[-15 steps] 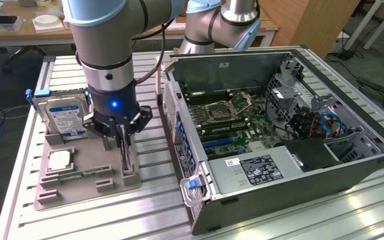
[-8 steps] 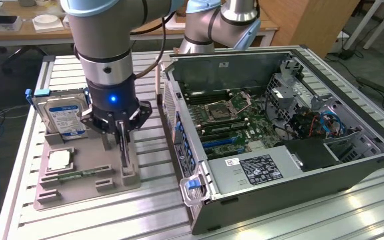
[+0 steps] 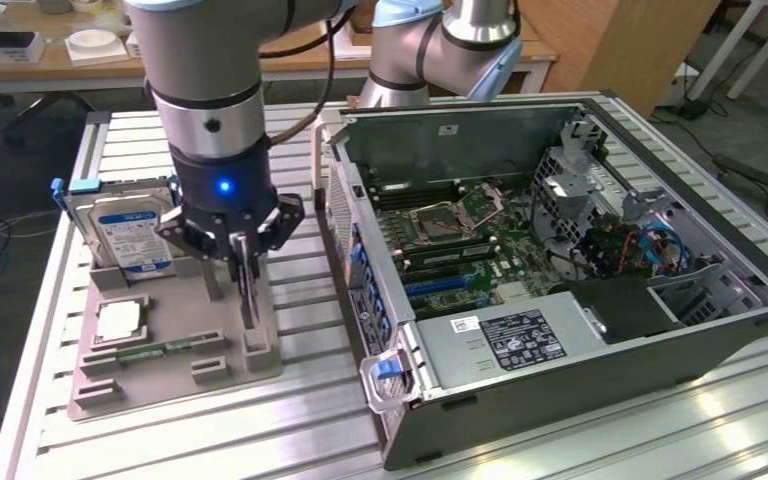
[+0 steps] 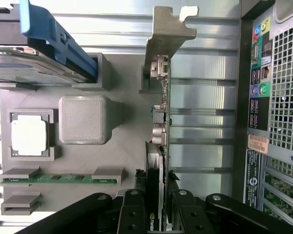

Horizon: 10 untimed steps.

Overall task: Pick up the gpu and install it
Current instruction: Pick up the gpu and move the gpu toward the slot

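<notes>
In the exterior view, the gripper (image 3: 241, 255) is seen low over the grey holder tray (image 3: 101, 388) on the slatted table (image 3: 624, 440). Its fingers are closed on the gpu (image 3: 248, 305), which is held upright on edge at the tray's side nearest the open computer case (image 3: 651, 350), while a hard drive (image 3: 124, 232), a processor chip (image 3: 120, 320) and a memory stick (image 3: 157, 351) are set in the tray on the exterior view's left of it. In the wrist view, the gpu (image 4: 162, 112) is shown edge-on, pinched between the two black fingers (image 4: 133, 214) at the end away from its pale metal bracket (image 4: 170, 29); whether it is seated in the tray or raised cannot be told.
</notes>
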Tool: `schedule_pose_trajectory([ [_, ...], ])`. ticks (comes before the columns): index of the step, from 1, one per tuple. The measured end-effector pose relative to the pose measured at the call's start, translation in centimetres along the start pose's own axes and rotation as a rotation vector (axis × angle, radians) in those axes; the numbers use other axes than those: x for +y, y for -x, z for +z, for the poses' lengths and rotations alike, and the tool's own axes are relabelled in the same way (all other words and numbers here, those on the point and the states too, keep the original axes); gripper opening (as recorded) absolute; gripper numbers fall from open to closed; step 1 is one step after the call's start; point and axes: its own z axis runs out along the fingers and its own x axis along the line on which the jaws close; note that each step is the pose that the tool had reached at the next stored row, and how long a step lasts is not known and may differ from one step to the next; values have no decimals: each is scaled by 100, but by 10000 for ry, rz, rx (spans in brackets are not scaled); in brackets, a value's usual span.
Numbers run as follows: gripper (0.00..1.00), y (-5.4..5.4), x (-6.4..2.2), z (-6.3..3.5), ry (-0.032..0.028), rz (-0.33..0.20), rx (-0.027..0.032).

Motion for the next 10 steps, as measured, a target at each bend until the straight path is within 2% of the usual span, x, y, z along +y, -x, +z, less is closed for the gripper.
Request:
schedule_pose_trajectory([
  [10,26,1,2,-146,0,0,0],
])
